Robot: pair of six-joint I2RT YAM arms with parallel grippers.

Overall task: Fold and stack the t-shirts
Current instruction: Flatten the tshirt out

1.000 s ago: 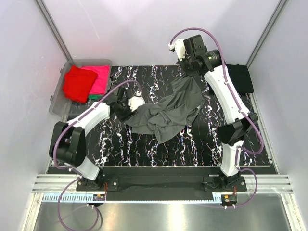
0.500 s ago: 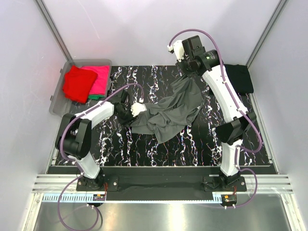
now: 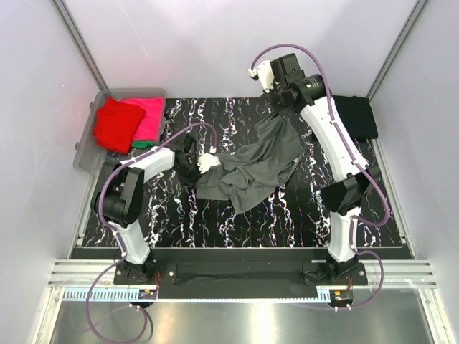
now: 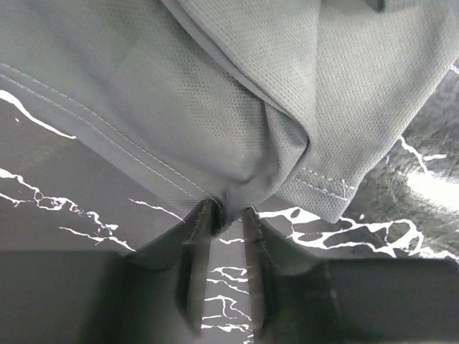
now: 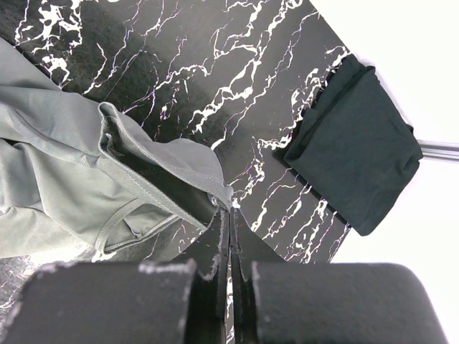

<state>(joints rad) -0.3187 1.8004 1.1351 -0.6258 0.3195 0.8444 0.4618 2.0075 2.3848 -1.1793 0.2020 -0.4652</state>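
Grey shirt (image 3: 247, 168) is mid-table, crumpled and unfolded, with its far end pulled up off the surface and the rest trailing down-left in loose folds.

Right pincer (image 3: 278, 113) has that raised end. In the right wrist view the fingers are pressed together at the tips (image 5: 228, 215), with a hemmed edge of the grey cloth (image 5: 64, 179) caught there and the rest sagging away to the left. So it's clamped on the grey shirt.

Left pincer (image 3: 197, 170) is low at the shirt's left edge. In the left wrist view its tips (image 4: 224, 215) have only a narrow gap, and a bunched fold of the grey fabric (image 4: 215, 93) is tucked between them, stitched hem just beside it. It reads as nipped onto that fold, and bare table shows in the gap further back along the fingers.

Black shirt (image 3: 356, 116) is folded flat at the far right corner of the table (image 3: 186, 215), well apart from the grey one and also visible from the right wrist (image 5: 355, 150).

Clear bin (image 3: 84, 147) sits off the table's far left corner. It holds the red shirt (image 3: 115, 125) on top at left and the pink shirt (image 3: 148, 115) beside it. A sliver of the green shirt (image 3: 143, 144) pokes out underneath at the near edge.
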